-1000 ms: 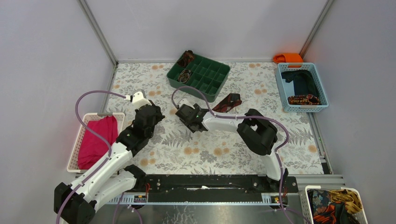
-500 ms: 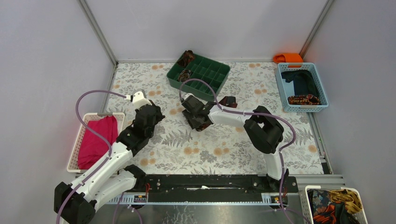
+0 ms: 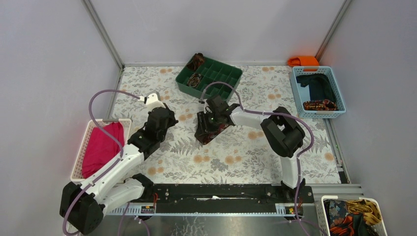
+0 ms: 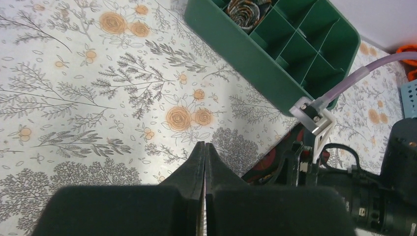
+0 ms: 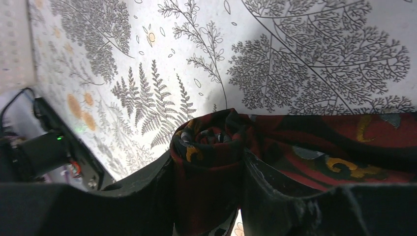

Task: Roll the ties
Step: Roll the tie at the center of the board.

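Floral tabletop (image 3: 236, 162); right gripper (image 5: 209, 184) clamped on part-rolled tie (image 5: 211, 140). Left gripper (image 4: 204, 162) pressed together, empty. Risk: loose tail drags, coil unwinds.

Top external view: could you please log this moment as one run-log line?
right gripper: shut on tie, one end coiled | left gripper: shut, empty | green tray: holds coiled tie

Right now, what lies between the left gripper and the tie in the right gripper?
Only bare flowered tablecloth. The left wrist view shows nothing else between the shut left gripper and the tie.
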### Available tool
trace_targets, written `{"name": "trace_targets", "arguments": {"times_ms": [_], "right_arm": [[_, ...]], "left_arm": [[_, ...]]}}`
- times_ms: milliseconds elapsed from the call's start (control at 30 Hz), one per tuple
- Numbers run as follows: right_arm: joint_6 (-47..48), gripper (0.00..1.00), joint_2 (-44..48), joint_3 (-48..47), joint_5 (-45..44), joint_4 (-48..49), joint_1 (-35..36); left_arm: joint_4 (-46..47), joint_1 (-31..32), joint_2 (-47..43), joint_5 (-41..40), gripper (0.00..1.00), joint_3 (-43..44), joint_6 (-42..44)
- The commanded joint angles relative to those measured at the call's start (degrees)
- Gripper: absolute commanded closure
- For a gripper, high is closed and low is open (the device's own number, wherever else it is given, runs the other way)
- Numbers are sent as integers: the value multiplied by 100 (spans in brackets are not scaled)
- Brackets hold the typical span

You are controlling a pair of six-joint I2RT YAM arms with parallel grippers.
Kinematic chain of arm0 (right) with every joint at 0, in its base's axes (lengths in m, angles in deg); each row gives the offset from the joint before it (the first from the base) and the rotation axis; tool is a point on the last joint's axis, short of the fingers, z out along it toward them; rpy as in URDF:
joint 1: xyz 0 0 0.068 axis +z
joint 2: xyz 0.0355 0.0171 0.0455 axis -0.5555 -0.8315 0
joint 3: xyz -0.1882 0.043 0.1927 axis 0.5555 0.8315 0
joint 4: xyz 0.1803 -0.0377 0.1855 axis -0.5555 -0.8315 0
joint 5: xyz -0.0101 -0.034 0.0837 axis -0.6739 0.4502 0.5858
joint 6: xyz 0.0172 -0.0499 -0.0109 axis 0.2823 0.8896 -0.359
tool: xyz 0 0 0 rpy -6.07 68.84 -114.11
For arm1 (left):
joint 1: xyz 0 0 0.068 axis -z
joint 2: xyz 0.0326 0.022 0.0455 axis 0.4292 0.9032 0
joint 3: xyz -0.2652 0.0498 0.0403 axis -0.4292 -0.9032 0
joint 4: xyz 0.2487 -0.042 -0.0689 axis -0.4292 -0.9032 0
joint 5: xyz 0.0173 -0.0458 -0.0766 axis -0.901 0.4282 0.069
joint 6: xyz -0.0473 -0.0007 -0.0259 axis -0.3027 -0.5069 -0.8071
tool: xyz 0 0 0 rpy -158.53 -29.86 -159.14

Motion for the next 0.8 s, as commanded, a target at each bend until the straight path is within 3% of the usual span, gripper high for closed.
{"name": "trace_targets", "arguments": {"times_ms": [0, 133, 367, 767], "right_arm": [[-383, 50, 35, 432, 913, 395, -362], [-236, 43, -9, 509, 1047, 304, -536], [231, 29, 143, 470, 443, -142, -540], [603, 20, 631, 309, 194, -496, -540]], "left_arm": [[512, -5, 251, 247, 100, 124, 86], [772, -1, 573, 431, 100, 113, 47], [1315, 0, 1306, 815, 100, 41, -36], [2101, 48, 2232, 1302, 100, -77, -146]]}}
